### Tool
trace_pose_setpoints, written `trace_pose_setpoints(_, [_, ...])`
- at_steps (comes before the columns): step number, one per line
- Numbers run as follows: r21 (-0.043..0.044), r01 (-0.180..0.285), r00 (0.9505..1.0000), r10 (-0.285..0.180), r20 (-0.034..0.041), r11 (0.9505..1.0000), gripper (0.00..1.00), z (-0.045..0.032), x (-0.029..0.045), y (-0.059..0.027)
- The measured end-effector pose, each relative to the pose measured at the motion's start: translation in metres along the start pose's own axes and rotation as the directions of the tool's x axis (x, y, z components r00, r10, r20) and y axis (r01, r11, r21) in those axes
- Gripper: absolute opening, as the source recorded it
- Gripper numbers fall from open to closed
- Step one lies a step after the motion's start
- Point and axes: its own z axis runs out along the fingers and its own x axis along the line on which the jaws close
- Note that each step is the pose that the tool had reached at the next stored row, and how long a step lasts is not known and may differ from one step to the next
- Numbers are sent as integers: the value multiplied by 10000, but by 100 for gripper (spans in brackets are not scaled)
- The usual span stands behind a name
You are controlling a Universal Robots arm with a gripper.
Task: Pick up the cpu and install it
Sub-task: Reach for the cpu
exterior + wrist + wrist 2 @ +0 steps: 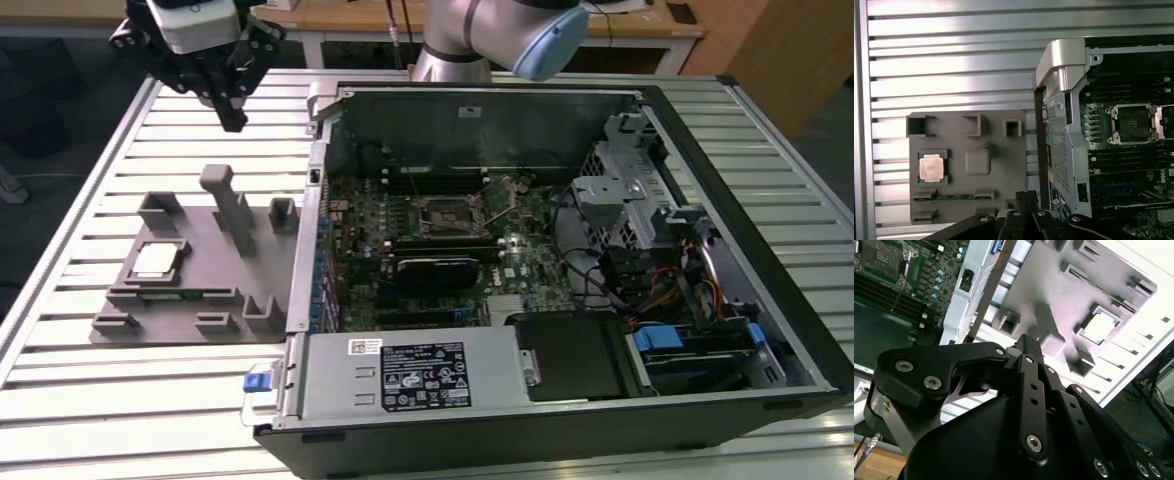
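Slatted metal table point(120, 400) is carrying a grey holder tray point(200, 290) right beside an open computer case point(694, 110). The gripper point(234, 118) is hanging high over the table toward the exterior view's left, fingers pressed together and pinching nothing. The cpu point(158, 259) is sitting in a walled pocket of the tray, well apart from the gripper. What's worrying me: fingers clipping those pocket walls, or the chip going into the socket point(445, 212) tilted and bending pins.

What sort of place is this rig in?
Probably a lab or workshop bench for PC assembly: a slatted metal table, an open computer case showing its motherboard, and a grey holder with the cpu on it.
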Motion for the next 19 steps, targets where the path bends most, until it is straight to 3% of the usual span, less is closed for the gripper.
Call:
trace_pose_setpoints(11, [0, 1, 10000, -1, 1, 10000, 11, 15, 137, -11])
trace_pose_setpoints(19, [-1, -1, 10000, 1, 1, 10000, 11, 66, 267, -23])
